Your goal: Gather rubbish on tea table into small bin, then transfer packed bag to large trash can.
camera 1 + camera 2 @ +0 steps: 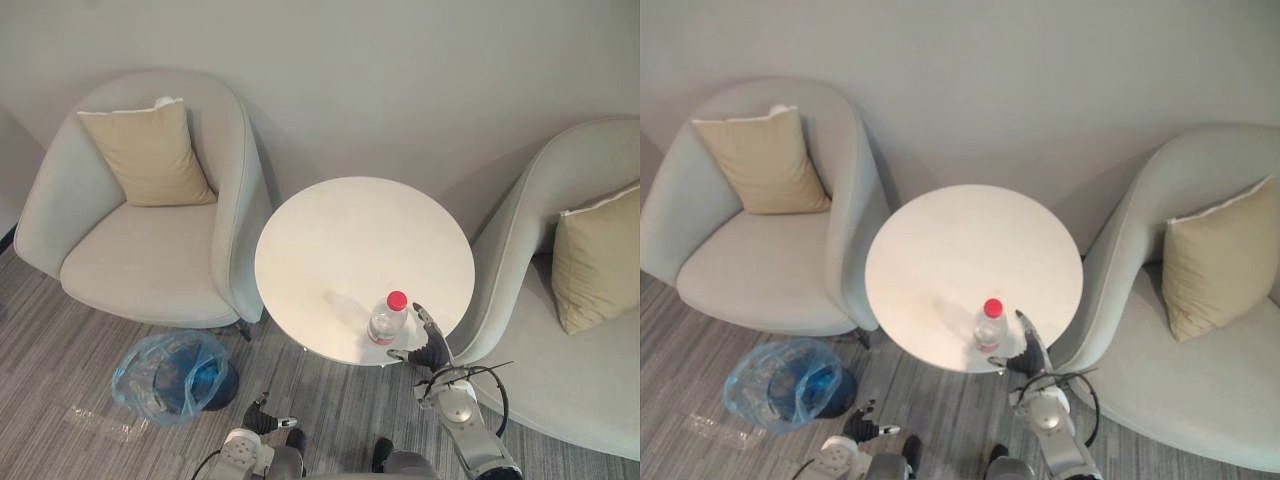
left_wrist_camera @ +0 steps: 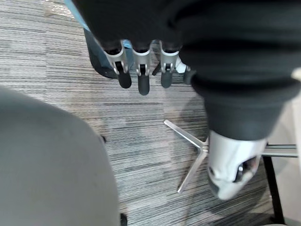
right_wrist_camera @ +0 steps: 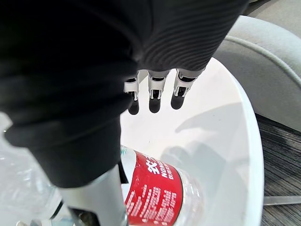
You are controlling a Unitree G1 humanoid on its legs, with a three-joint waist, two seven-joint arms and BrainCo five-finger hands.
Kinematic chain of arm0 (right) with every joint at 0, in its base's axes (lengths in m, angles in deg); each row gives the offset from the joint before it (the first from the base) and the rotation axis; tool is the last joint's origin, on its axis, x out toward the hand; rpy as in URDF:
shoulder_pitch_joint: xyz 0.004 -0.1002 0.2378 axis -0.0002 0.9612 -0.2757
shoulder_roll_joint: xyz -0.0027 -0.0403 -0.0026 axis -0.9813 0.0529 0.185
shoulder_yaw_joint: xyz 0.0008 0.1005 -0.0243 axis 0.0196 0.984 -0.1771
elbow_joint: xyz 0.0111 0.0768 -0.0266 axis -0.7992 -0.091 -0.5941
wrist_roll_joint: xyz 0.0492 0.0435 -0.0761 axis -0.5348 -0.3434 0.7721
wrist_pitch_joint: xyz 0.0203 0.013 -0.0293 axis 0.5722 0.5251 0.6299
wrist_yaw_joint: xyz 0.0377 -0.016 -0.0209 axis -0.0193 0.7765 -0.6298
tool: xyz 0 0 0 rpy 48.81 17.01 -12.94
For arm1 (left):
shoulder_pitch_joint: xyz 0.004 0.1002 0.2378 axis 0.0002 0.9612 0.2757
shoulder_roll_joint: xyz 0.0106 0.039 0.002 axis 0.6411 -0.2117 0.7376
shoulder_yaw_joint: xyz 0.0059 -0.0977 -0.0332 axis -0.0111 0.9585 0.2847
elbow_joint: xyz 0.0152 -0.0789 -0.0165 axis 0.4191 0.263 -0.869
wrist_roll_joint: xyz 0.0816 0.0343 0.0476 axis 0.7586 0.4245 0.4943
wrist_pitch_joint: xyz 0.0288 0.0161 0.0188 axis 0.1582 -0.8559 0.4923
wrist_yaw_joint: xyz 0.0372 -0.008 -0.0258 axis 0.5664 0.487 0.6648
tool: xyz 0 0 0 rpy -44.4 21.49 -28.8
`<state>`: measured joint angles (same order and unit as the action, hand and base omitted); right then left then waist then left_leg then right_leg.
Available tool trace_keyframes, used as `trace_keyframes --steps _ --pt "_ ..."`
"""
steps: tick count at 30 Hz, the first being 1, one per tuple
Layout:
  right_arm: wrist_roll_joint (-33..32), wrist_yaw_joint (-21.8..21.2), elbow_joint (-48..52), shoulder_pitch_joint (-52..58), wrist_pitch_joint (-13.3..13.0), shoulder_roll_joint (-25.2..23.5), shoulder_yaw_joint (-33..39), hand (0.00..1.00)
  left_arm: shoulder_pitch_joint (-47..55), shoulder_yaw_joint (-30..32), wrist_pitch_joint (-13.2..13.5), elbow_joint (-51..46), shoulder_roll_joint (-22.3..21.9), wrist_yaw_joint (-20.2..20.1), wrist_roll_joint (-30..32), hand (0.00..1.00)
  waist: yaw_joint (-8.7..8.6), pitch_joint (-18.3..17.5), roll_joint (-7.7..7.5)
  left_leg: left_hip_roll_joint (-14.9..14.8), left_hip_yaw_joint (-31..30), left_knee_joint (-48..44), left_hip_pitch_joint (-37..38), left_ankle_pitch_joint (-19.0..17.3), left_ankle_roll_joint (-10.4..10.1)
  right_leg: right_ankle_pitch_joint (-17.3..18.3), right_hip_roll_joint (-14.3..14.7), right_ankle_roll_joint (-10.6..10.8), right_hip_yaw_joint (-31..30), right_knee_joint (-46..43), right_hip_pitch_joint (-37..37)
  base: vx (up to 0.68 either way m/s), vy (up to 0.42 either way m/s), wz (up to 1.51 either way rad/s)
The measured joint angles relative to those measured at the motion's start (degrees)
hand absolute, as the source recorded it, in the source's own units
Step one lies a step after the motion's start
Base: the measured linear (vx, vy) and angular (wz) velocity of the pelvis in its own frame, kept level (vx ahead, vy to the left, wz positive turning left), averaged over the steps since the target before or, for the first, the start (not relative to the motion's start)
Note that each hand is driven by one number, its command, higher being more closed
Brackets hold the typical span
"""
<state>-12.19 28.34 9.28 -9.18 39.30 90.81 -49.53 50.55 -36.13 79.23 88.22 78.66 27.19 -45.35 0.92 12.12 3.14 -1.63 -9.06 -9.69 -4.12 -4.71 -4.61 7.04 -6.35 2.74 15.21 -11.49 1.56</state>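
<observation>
Your one piece of rubbish, a clear bottle point(image 1: 387, 318) with a red cap, stands upright on the round white bench point(image 1: 340, 230), close to the edge nearest you and towards the right. Your right hand point(image 1: 432, 350) is at that same edge, just beside the bottle on its right. In the right wrist view its fingers point(image 3: 154, 96) reach out straight over the white top and grip nothing. The thumb point(image 3: 101, 197) lies alongside the bottle's red label, and you cannot tell whether it touches.

Your left hand point(image 1: 260, 417) hangs low over the striped grey carpet point(image 2: 141, 132), below the bench's near left edge. Its fingers point(image 2: 142, 75) are fully open, straight and holding nothing.

The small bin point(image 1: 222, 385), lined with a clear blue bag point(image 1: 160, 372), sits on the carpet to the left of that hand, in front of the left armchair point(image 1: 150, 265). That chair carries a tan cushion point(image 1: 150, 155). A second armchair point(image 1: 560, 390) stands just right of the bench with its own cushion point(image 1: 598, 258).
</observation>
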Motion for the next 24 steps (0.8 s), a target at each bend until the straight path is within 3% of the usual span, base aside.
trace_keyframes --steps 3,4,9,13,24 --pt "-0.67 1.56 -0.04 -2.27 0.25 -1.56 0.02 0.00 -0.08 0.09 0.15 -1.21 -0.03 1.00 -1.54 0.00 0.56 1.27 0.06 0.24 -0.18 -2.09 -2.40 -0.45 -0.32 1.79 -1.03 -0.09 -0.02 -4.51 3.33 -0.09 0.003 0.07" --pt "-0.90 2.06 -0.05 -2.68 0.33 -2.46 0.03 1.00 -0.09 0.16 0.15 -1.70 -0.05 1.04 -2.22 0.00 1.09 1.30 0.03 0.35 -0.15 -3.05 -3.77 -0.67 -0.46 2.41 -1.44 -0.19 -0.03 -6.15 5.00 -0.10 -0.010 0.03" --pt "-2.13 2.73 0.09 -4.22 0.99 -3.51 -1.66 1.00 -0.22 0.65 0.19 -3.58 -0.40 1.12 -3.56 0.00 2.46 2.44 -0.58 1.10 -0.53 -5.26 -6.27 -1.44 -0.31 5.34 -3.02 -0.23 0.27 -11.20 8.45 -0.06 -0.020 0.08" --pt "-3.36 2.95 0.85 -4.28 1.51 -3.93 -1.77 1.00 -0.21 0.84 0.16 -4.30 -0.37 1.15 -3.92 0.00 2.59 2.60 -0.83 1.47 -1.17 -5.69 -6.92 -1.83 -0.30 6.23 -3.83 -0.55 1.72 -12.42 8.74 0.02 -0.017 0.12" --pt "-3.85 2.57 1.75 -2.70 1.89 -4.55 -1.65 1.00 -0.21 0.84 0.08 -4.09 -0.28 1.15 -3.73 0.00 2.56 2.54 -1.09 1.08 -0.94 -4.59 -4.68 -1.75 -0.44 6.06 -3.28 -0.20 2.76 -9.33 5.15 0.05 -0.004 0.05"
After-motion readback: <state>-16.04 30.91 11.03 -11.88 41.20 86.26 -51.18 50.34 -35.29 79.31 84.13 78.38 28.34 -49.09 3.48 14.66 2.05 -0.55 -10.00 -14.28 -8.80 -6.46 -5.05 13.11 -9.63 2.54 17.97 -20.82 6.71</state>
